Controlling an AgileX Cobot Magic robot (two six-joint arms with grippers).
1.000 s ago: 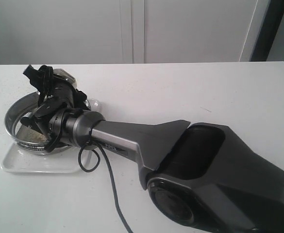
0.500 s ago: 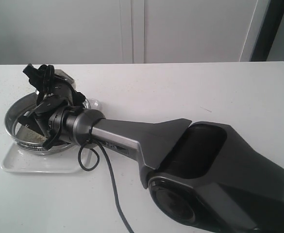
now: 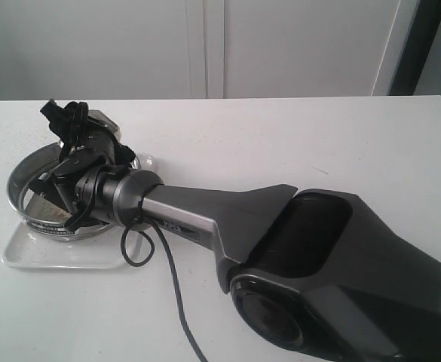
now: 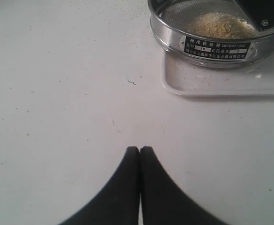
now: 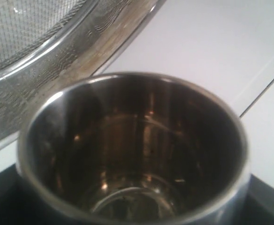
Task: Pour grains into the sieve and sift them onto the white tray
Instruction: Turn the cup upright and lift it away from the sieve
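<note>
Status: the pour looks done. The small rounded steel cup [image 5: 132, 154] shows a bare bottom and sits just beside the rim of the wide round steel-rimmed mesh sieve [image 4: 170, 40]; the right pincer [image 3: 75, 172] reads as clamped on the cup, though its jaws are mostly hidden. The loose yellow-beige grains [image 4: 218, 24] are heaped on the mesh. The sieve rests on the flat white rectangular tray [image 4: 211, 86], at the left of the white desk [image 4: 57, 93]; only scattered specks are on the tray, so I judge the sifting mostly left to do. The left pincer [image 4: 140, 154] is closed tip to tip, empty, over bare desk and well apart from the tray. The black-and-white label [image 4: 215, 47] on the sieve wall has Chinese characters too small to read; the figures look like "10" and "2".
</note>
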